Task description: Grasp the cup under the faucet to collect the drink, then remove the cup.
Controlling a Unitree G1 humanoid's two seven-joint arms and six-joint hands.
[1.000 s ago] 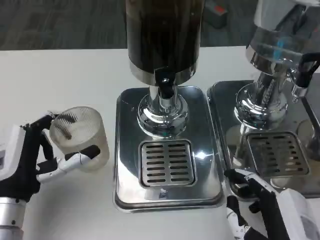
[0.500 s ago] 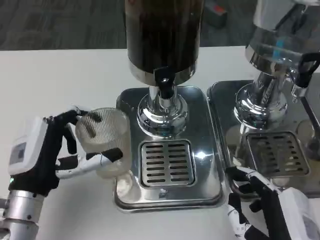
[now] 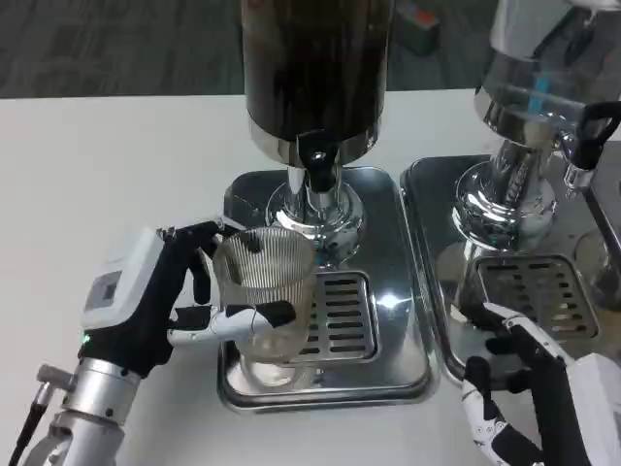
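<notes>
My left hand (image 3: 160,311) fingers wrapped round cup (image 3: 264,291), right hand (image 3: 529,408) fingers half spread, hand moving. Cup short of faucet (image 3: 317,160): drink could miss rim.

The cup (image 3: 264,291) looks like ribbed, translucent plastic. Beneath it, the drip tray (image 3: 388,252) is polished, mirror-glossy metal, and the white counter (image 3: 116,165) is smooth and matt.

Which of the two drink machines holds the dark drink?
The dark-filled dispenser in the middle, above the cup that the left hand holds. The clear dispenser at right looks pale.
</notes>
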